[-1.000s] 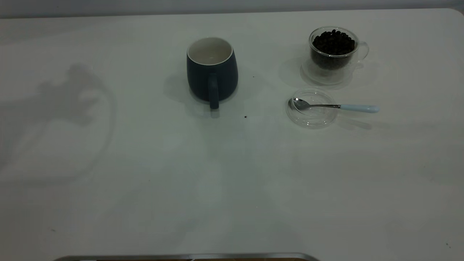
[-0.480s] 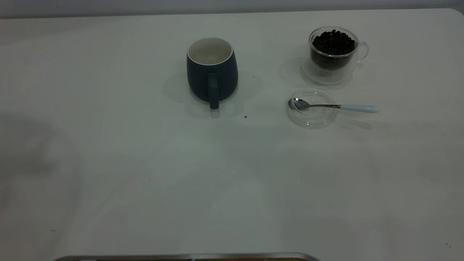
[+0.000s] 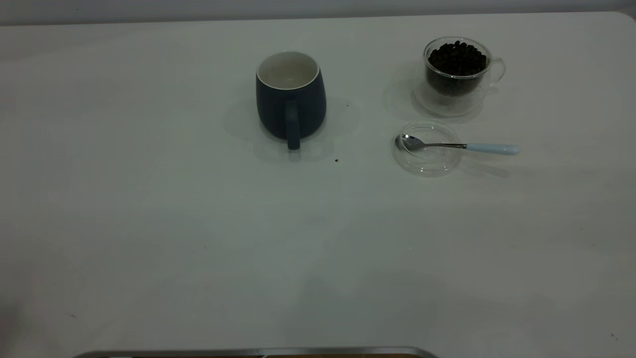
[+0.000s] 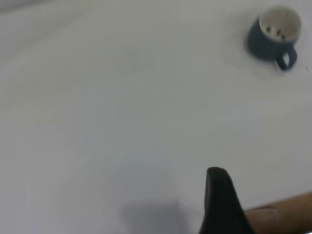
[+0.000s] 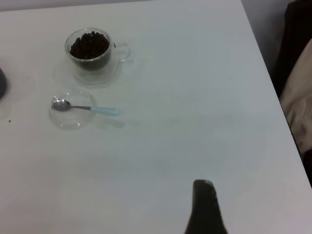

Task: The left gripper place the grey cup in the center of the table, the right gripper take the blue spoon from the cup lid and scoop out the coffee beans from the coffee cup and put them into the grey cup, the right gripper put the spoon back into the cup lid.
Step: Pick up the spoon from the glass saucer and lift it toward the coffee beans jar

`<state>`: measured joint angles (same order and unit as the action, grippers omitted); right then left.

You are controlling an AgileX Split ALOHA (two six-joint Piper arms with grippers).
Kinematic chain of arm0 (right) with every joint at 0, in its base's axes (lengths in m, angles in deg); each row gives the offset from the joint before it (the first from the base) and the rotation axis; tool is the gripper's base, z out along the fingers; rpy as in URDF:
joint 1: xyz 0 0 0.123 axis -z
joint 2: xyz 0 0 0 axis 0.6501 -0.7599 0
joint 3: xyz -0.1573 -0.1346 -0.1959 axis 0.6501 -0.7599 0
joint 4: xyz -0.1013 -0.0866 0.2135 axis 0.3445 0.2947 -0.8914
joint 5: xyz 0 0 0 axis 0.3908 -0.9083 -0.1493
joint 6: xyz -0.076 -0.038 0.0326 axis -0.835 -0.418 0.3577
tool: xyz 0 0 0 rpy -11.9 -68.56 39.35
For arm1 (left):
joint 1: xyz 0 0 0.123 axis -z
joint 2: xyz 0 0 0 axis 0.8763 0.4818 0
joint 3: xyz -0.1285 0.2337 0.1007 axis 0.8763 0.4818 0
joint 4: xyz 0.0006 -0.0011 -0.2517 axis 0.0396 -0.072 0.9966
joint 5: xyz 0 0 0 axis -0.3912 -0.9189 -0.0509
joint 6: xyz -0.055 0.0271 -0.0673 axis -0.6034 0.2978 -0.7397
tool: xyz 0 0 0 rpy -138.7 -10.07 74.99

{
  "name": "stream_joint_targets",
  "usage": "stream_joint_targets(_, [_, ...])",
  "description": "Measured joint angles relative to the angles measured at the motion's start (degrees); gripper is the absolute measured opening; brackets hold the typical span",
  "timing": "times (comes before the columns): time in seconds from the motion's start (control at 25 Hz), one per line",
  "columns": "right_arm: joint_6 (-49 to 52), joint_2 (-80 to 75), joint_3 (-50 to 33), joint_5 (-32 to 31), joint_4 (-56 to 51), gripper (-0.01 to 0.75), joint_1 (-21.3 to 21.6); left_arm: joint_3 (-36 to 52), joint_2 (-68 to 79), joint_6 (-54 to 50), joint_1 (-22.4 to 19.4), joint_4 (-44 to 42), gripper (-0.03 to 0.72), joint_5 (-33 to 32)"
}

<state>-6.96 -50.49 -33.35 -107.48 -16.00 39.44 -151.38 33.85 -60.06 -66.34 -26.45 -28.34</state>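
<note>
The grey cup stands upright at the back middle of the table, handle toward the front. In the left wrist view it is far off, with a few dark specks inside. The glass coffee cup full of beans stands at the back right. In front of it lies the clear cup lid with the blue-handled spoon resting in it, handle to the right. Both grippers are outside the exterior view. My left gripper and right gripper each show only as one dark tip above bare table, far from everything.
A stray bean lies in front of the grey cup. The table's right edge has dark and beige things beyond it. A brown strip shows beside the left gripper. A metal rail runs along the front.
The arm's shadow on the left of the table slid toward the front left corner and is gone. The cups, lid and spoon have not moved.
</note>
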Motion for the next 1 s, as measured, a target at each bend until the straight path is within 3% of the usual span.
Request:
stream_joint_targets(0.52, [0.0, 0.0, 0.0, 0.0, 0.0, 0.588, 0.0, 34.98, -27.78, -10.71, 0.0, -0.13, 0.513, 1.65])
stream_joint_targets(1.0, [0.0, 0.0, 0.0, 0.0, 0.0, 0.588, 0.0, 36.78, -37.62, -12.73, 3.21, -0.94, 0.513, 2.25])
